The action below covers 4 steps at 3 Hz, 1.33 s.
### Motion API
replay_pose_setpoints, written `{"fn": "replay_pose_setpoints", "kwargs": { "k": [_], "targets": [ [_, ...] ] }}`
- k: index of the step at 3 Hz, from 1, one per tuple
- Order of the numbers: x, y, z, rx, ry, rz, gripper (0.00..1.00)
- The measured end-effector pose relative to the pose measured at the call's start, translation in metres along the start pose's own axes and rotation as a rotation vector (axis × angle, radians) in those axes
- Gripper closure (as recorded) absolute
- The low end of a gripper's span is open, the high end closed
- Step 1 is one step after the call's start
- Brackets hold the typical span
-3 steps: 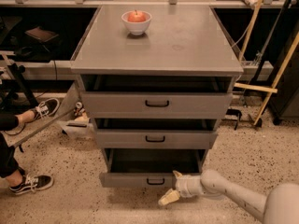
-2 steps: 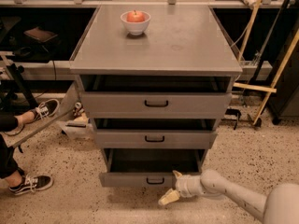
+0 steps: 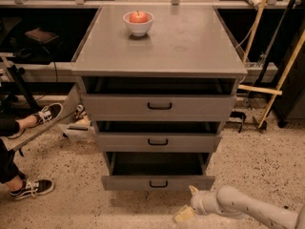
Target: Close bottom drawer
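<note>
The bottom drawer (image 3: 157,182) of the grey metal cabinet (image 3: 159,42) stands pulled out, with its grey tray showing behind the flat front and its small black loop handle (image 3: 158,184). My gripper (image 3: 187,203) is low at the front right of the drawer, just below the drawer front's right corner. Its pale fingers (image 3: 183,214) point left and down toward the floor. The white arm (image 3: 248,209) reaches in from the lower right corner. Nothing shows between the fingers.
The middle drawer (image 3: 158,141) and top drawer (image 3: 158,106) are also slightly open. A white bowl with a red apple (image 3: 138,20) sits on the cabinet top. A person's sneakered feet (image 3: 32,187) are at the left. Wooden poles (image 3: 276,80) lean at the right.
The camera sits as before, so the cabinet appears in the same place. The gripper stays near the bottom drawer's right front corner, and the drawer stands about as far out as before.
</note>
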State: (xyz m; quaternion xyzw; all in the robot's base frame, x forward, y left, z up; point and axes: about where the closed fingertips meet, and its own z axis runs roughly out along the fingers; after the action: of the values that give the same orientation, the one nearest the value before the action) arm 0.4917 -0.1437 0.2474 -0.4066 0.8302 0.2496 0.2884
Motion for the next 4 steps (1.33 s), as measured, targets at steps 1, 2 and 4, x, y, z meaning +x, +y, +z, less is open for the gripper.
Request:
{"fn": "replay_pose_setpoints", "kwargs": {
  "k": [1, 2, 4],
  "targets": [
    [0.034, 0.017, 0.014, -0.083, 0.071, 0.084, 0.0],
    [0.043, 0.007, 0.067, -0.184, 0.14, 0.173, 0.0],
    [-0.009, -0.059, 0.118, -0.126, 0.068, 0.241, 0.0]
  ]
}}
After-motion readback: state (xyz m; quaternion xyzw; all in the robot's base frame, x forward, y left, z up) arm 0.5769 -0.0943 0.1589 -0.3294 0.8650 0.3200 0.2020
